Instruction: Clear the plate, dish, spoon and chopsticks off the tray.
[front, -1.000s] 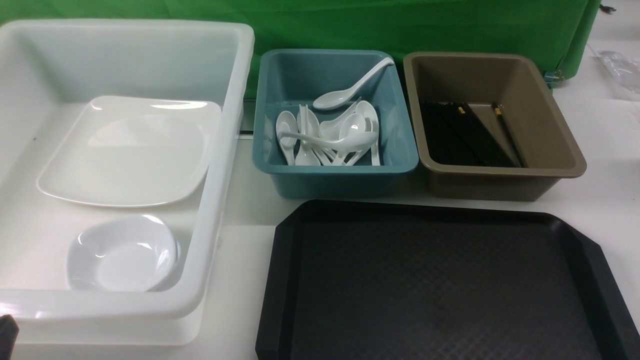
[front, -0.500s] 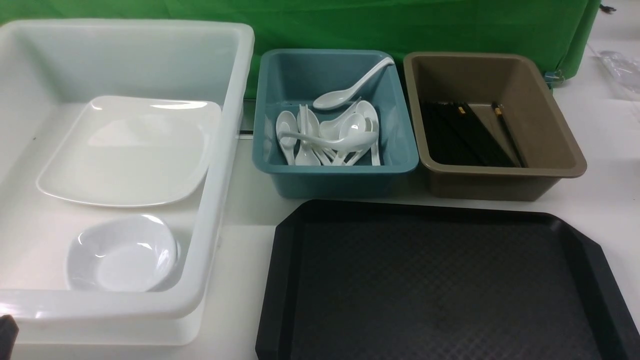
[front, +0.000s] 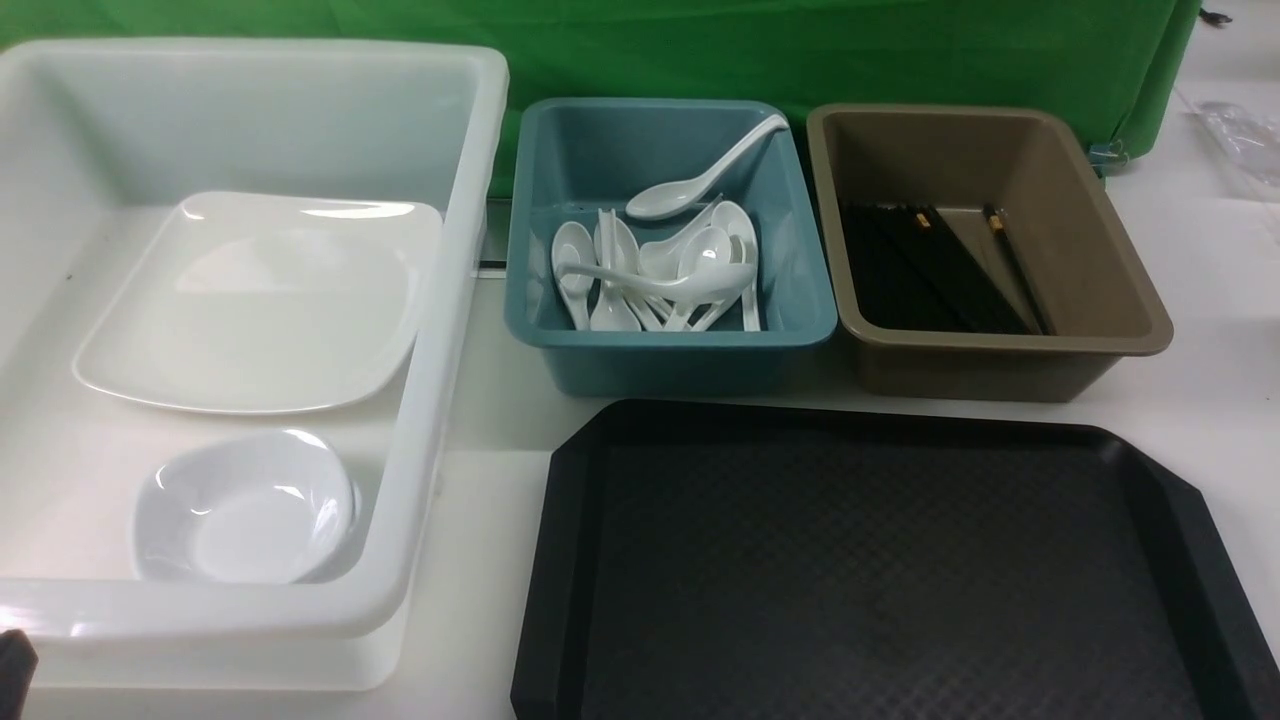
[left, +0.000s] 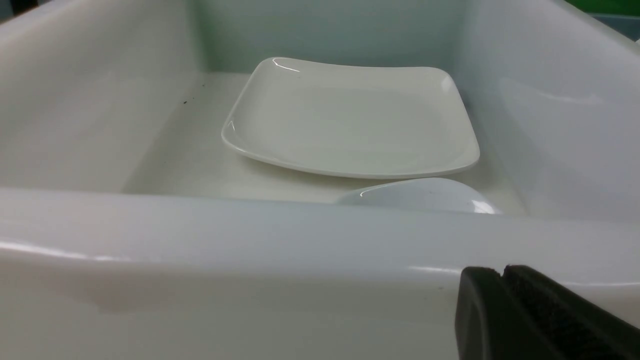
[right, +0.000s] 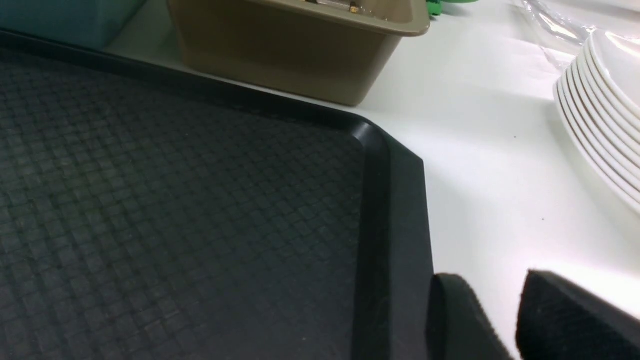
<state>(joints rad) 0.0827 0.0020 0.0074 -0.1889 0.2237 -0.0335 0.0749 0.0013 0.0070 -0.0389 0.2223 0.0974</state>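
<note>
The black tray (front: 880, 570) lies bare on the white tabletop (front: 480, 500), its textured floor carrying nothing.

The left gripper (left: 500, 280) sits low outside the near wall of the large white tub (front: 440, 330); its jaws are pressed together, with only a thin seam between the two black pads and nothing held. Beyond those jaws, over the tub's rim, the shallow white dish (front: 245, 508) rests on the tub floor closest to them, only its far edge showing above the rim in the left wrist view. Farther from the jaws, the squarish white plate (front: 255, 305) lies in the tub, its near edge just beside the dish; whether they touch cannot be told.

The right gripper (right: 500, 310) hangs just past the tray's cut-off corner, over the tabletop. Its jaws stand slightly apart with a clear gap and nothing between them. Ahead of these jaws sits the tan bin (front: 990, 250), where the black chopsticks (front: 940, 268) lie bundled on the bottom. Off to the outer side of the jaws a stack of white plates (right: 600, 110) rests on the tabletop.

Between tub and tan bin stands the teal bin (front: 670, 250), holding a heap of white soup spoons (front: 655, 275); one spoon (front: 700, 175) lies on top, its handle propped against the far corner.
</note>
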